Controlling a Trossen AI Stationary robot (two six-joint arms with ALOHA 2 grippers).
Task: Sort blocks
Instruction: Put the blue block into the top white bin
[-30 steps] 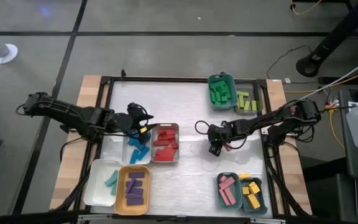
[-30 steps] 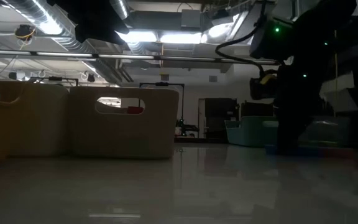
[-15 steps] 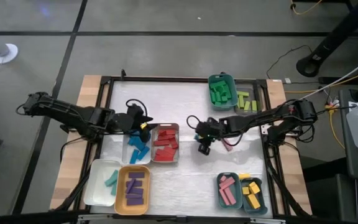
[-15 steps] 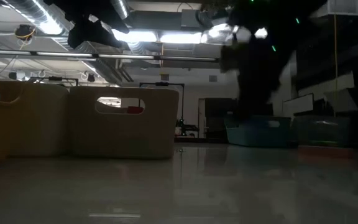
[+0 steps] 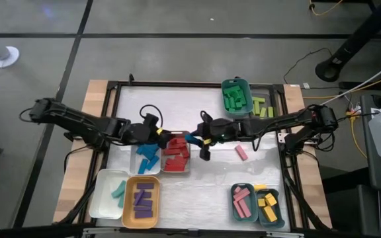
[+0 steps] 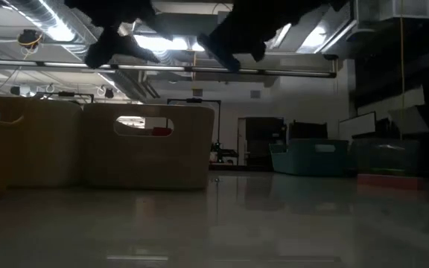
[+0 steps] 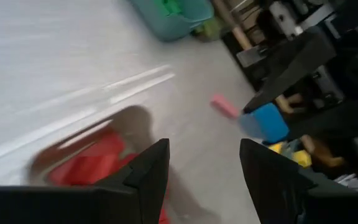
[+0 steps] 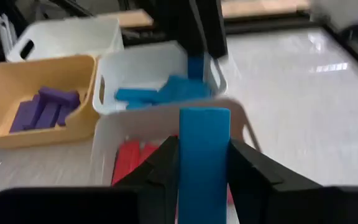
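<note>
Sorting is nearly done: the trays hold colour-matched bars. The right gripper (image 8: 202, 163), clamped on a small blue bar block (image 8: 202, 149), hangs beside the grey tray of red blocks (image 5: 184, 134). A pink bar block (image 5: 241, 153) lies loose beyond it. The left gripper (image 7: 202, 163) hovers open, empty, over that tray's other side.

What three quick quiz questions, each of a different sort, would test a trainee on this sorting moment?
1. True or false: the right gripper holds a blue block.
2. Which tray lies below it? A red-block tray, B purple-block tray, C green-block tray.
3. What lies loose on the table, right of the grippers?

Key: 1 true. 2 A. 3 a pink block.
</note>
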